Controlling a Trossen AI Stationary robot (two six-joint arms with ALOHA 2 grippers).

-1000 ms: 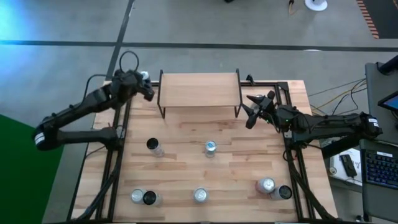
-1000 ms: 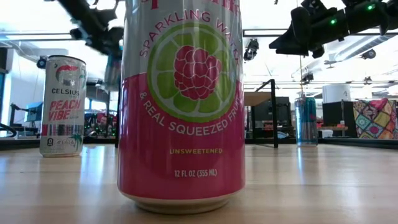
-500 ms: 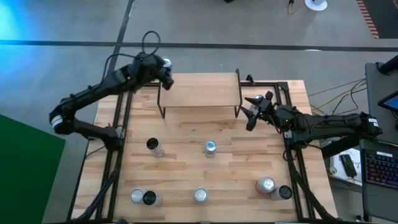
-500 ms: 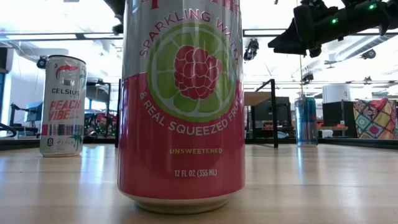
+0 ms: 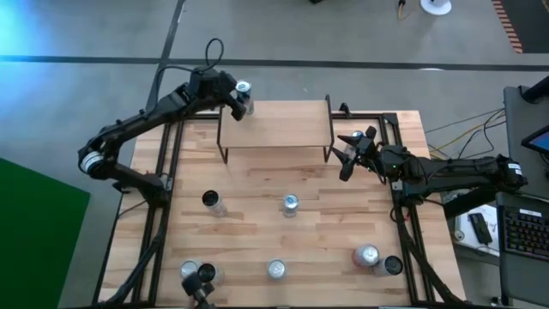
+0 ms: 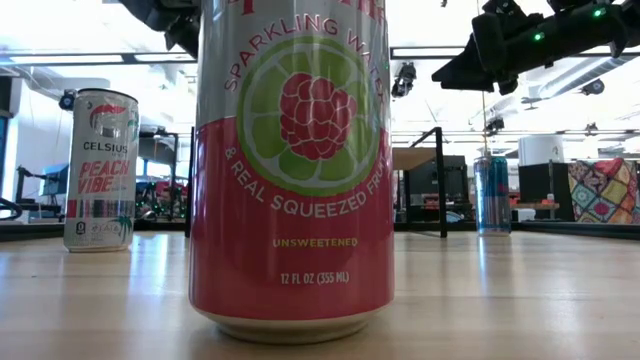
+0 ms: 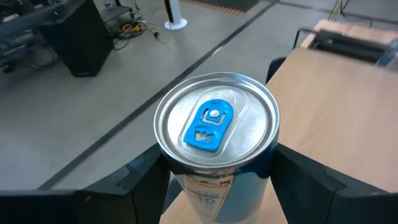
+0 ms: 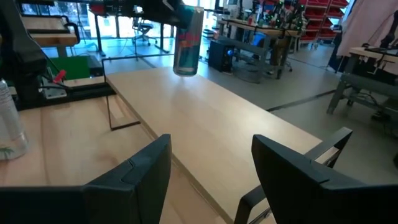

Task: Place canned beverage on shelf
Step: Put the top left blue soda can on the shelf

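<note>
The can point(image 5: 244, 88) with the blue pull tab point(image 7: 209, 125) is held upright in the left gripper point(image 5: 238, 99), its long axis vertical and a finger point(image 7: 144, 175) pressed against either side of its body just under the rim. It is carried in the air over the far-left corner of the shelf point(image 5: 274, 124); in the right wrist view the can point(image 8: 187, 41) is seen hanging clear above the light plank top, its base not yet touching the wood. The coming move is judged to turn on this one relation: the shelf top lies directly below the can, so a straight lowering with the can kept upright should be enough, followed by a release. Little margin is left toward the far-left edge, so a small shift inward may be wanted before setting down.

The right gripper point(image 5: 350, 154) is parked just beside the right end of the shelf, its fingers apart and nothing between them. The left arm is therefore the one placed for the task. Several other cans point(image 5: 290, 203) are left standing on the table point(image 5: 257, 232) nearer the front.
</note>
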